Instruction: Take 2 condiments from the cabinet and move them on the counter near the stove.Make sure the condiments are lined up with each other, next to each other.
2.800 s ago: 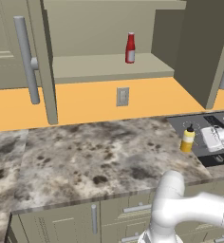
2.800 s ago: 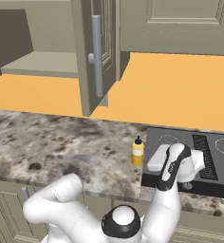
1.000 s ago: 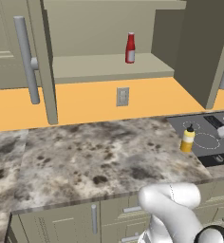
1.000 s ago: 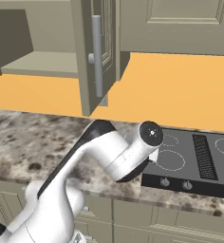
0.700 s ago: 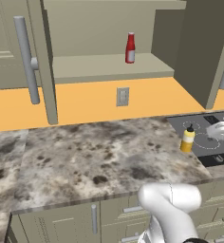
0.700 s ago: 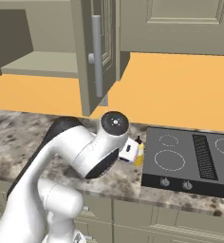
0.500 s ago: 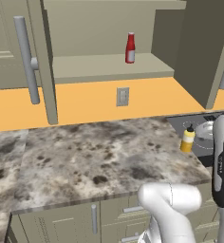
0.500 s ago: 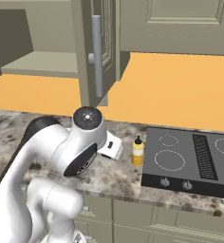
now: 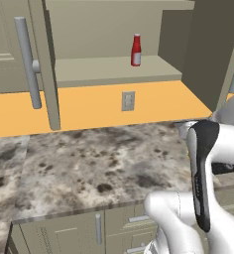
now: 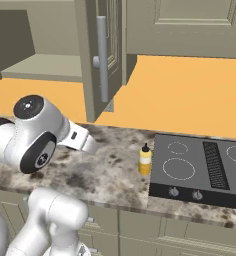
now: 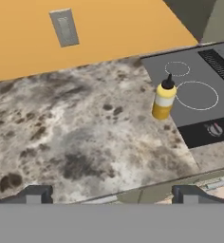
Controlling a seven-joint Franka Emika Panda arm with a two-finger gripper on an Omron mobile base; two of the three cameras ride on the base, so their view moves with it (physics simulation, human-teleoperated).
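The slim red bottle (image 9: pixel 136 49) with its white label stands upright on the shelf of the open cabinet (image 9: pixel 114 70). On the counter (image 10: pixel 112 172) the yellow bottle (image 10: pixel 145 160) stands upright, just left of the stove (image 10: pixel 190 170). In the hand view the yellow bottle (image 11: pixel 164 98) sits ahead and to the right, beside the stove (image 11: pixel 199 95). My gripper (image 11: pixel 112 194) is open, its fingertips (image 11: pixel 38 193) far apart with nothing between them, hanging over the counter's front edge, well short of the bottle. In the left base view my arm hides the yellow bottle.
Open cabinet doors with long bar handles (image 9: pixel 27 62) (image 10: pixel 102 55) jut out over the counter. A wall outlet (image 9: pixel 128 100) sits on the orange backsplash below the shelf. My white arm (image 10: pixel 35 140) bends over the counter's left part; another link (image 9: pixel 203 173) rises in front of the counter.
The arm has swung away from the stove and leftward across the counter. The yellow bottle stays upright beside the stove and the red bottle stays on the shelf.
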